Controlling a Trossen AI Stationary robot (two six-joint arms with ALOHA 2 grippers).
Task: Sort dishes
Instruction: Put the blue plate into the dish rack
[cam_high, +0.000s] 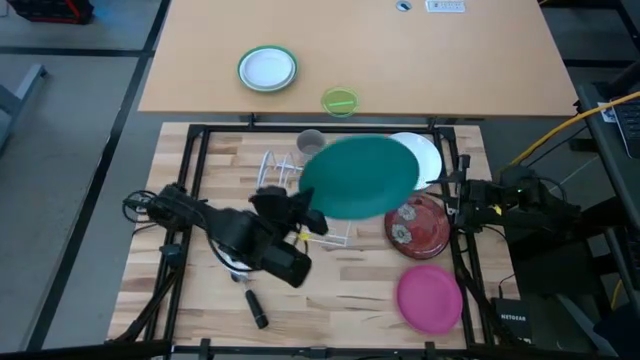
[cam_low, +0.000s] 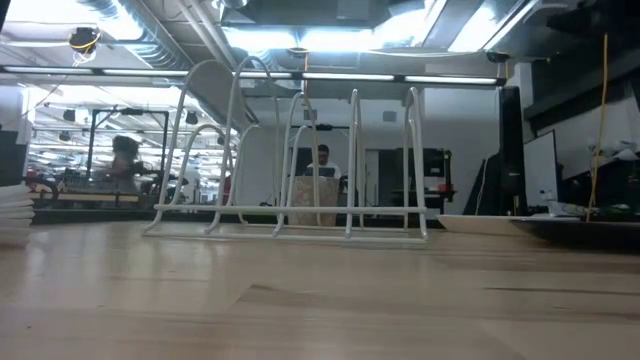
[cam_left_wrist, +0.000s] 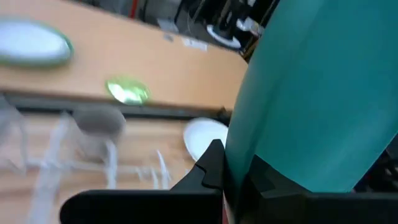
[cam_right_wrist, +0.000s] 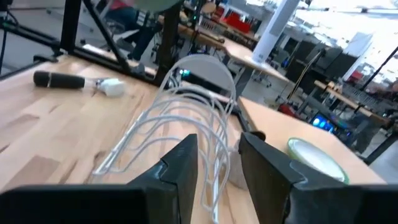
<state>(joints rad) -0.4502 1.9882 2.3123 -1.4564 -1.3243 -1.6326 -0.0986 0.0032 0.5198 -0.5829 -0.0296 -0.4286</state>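
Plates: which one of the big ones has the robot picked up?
The teal-green plate, gripped at its edge by the left gripper. The white, dark red and pink plates lie untouched.

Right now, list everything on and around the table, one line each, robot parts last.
Teal plate: one, teal-green, held up over the rack.
White plate: one, white, behind the teal plate, partly hidden.
Red plate: one, dark red with pale flowers, right side.
Pink plate: one, magenta, near right corner.
Rack: one, white wire, middle of the table.
Small plate: one, white with green rim, far tabletop.
Small dish: one, lime green, far tabletop.
Cup: one, grey, behind the rack.
Brush: one, black handle, near edge.
Left end effector: clamped on the teal plate.
Right end effector: open, at the right edge.
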